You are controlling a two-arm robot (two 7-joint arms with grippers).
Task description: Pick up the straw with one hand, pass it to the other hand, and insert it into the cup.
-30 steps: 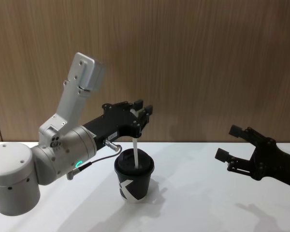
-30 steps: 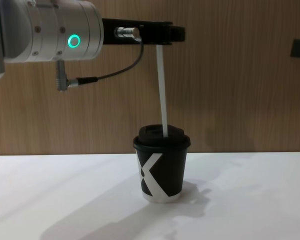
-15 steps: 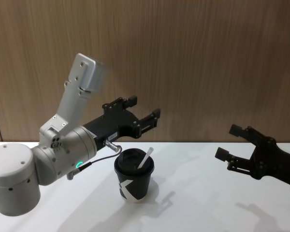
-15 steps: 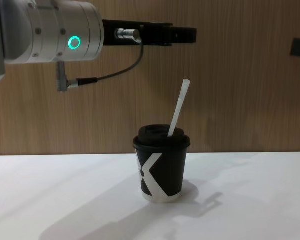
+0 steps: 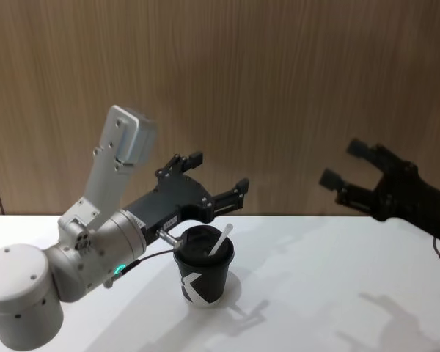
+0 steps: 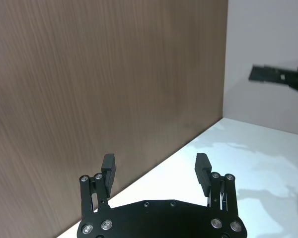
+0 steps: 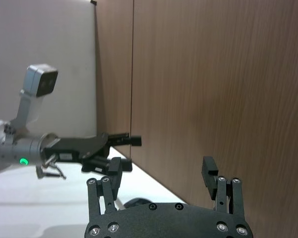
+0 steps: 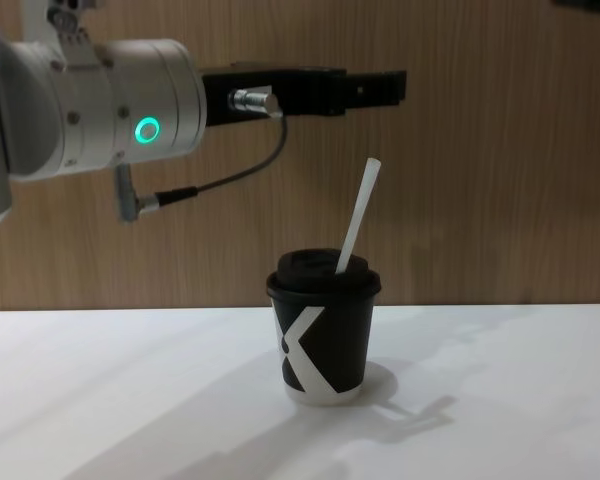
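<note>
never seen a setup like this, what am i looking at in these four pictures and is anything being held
This is a two-armed robot at a white table. One picture looks down from its head, one looks across from its chest, and two sit on the wrists, looking along the fingers. On the table stands a black lidded cup with a white straw leaning in its lid. The left gripper, on the silver arm with a green light, hovers open above the cup. The right gripper hangs open off to the side. Nothing is held.

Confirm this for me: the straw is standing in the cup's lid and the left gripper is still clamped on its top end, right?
Not quite. The straw does stand in the cup, but the left gripper is open above it, not clamped on it; the head view shows its fingers spread.
</note>
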